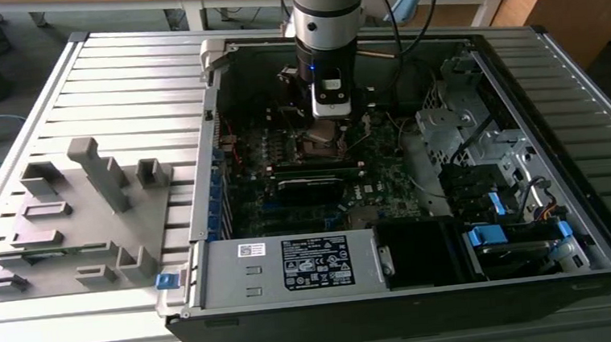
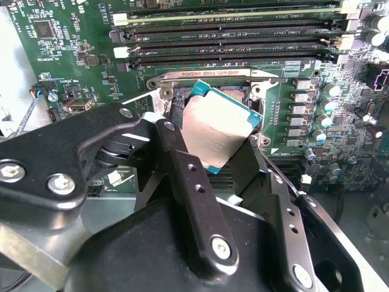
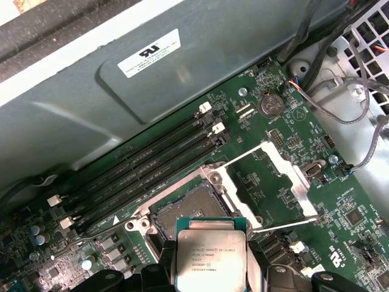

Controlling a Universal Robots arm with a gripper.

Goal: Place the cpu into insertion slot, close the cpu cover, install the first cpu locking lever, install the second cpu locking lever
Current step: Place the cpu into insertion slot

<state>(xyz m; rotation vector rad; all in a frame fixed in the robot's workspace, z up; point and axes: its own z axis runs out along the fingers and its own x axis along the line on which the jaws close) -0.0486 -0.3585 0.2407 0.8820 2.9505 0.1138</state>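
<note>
cpu (image 3: 209, 255) tilted over insertion slot (image 3: 187, 207); cpu cover (image 3: 299, 177) open

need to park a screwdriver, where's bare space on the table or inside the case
Bare: the slatted table on the exterior view's left, beyond the grey fixture, beside the case wall. Crowded: inside the case, where the gripper holds the cpu over the insertion slot, with cables close by.

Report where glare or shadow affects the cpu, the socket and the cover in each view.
Second wrist view: glare washes the cpu top pale, gripped by the dark pincer. First wrist view: the cpu is evenly lit, the open cpu cover gleams white, and the insertion slot lies dim. Exterior view: the motherboard sits in shade below the arm.
</note>
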